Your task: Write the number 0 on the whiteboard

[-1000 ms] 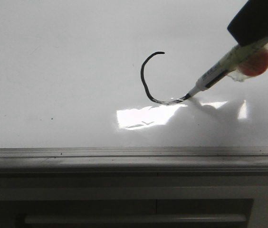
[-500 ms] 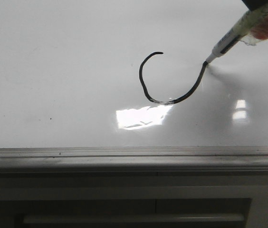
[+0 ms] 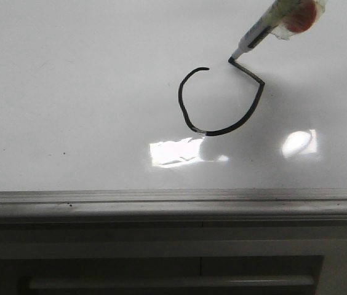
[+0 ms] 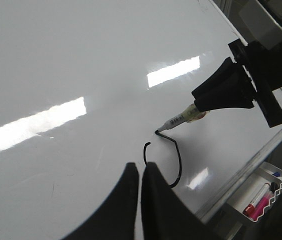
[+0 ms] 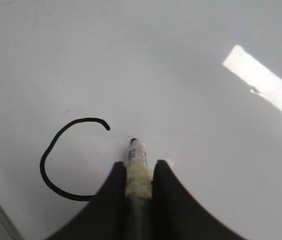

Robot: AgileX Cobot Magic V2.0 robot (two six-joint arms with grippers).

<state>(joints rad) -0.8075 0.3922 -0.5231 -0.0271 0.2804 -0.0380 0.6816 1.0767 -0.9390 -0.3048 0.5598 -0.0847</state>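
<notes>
On whiteboard [image 3: 69, 92], unclosed number 0 [image 3: 221, 101] just beside marker [image 3: 256, 34] tip, right tool [image 5: 138, 177] clamping marker.

Whiteboard [image 3: 69, 74]: glossy white, grey rail. Number 0 [image 3: 193, 126]: thin black line. Marker [image 3: 266, 21] in my right gripper [image 5: 140, 172]: white barrel, black print, black tip, orange-red blob under clear tape. My fingers [image 5: 171, 200]: black. Tray markers [image 4: 257, 204]: pink, red.

Items showing: one whiteboard [image 3: 69, 74], bearing one number 0 [image 3: 221, 101], its loop unclosed. One marker [image 3: 266, 26] is standing in use. Two claws are appearing: the left claw [image 4: 140, 175] and the right claw [image 5: 138, 172]. One tray [image 4: 261, 197] is holding several spare markers; exact number unclear.
</notes>
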